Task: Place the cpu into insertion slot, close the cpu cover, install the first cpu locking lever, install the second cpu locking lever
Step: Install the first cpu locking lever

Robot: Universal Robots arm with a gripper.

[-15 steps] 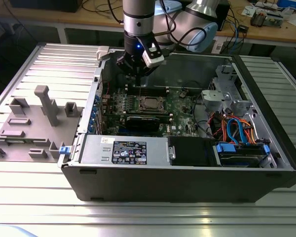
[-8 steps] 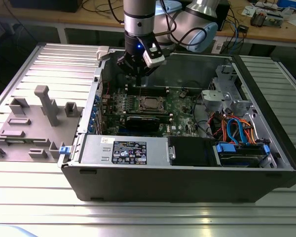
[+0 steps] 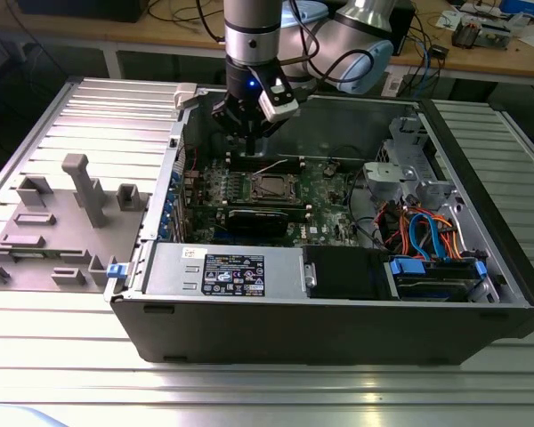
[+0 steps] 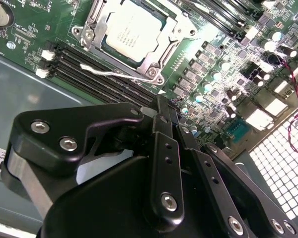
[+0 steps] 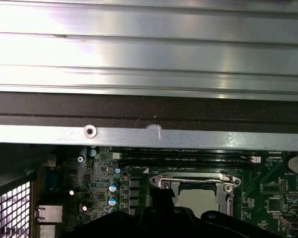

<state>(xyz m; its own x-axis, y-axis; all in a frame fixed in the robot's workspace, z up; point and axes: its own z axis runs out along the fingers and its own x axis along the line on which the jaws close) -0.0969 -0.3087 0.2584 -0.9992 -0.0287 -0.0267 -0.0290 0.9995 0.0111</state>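
- Black gripper linkages [image 4: 159, 188] crowd the foreground of the second wrist view; the fingertips themselves are out of sight behind the linkages, so whether the pincer is released or clenched cannot be told.
- Beyond them lies the green motherboard [image 4: 223, 64], with the cpu [image 4: 134, 30] seated flat in the insertion slot [image 4: 97, 34], its pale metal top facing up.
- Around the chip sits the cpu cover [image 4: 151, 63], a grey metal frame lying down over the chip's edges with the top showing through its window.
- Just beside the socket run long black memory slots [image 4: 89, 69], and a thin pale strip [image 4: 102, 71] lies across them.
- From the exterior view, the arm [image 3: 252, 36] reaches down into the open computer case [image 3: 338, 311], and the gripper [image 3: 249, 120] hangs above the board's far edge, just behind the socket [image 3: 269, 186].
- On the exterior view's left, a grey fixture plate [image 3: 53, 222] with upright posts rests on the ribbed metal table [image 3: 249, 391], apart from the case.
- The first wrist view shows the case's metal rim [image 5: 139, 135] above the socket [image 5: 196, 191].
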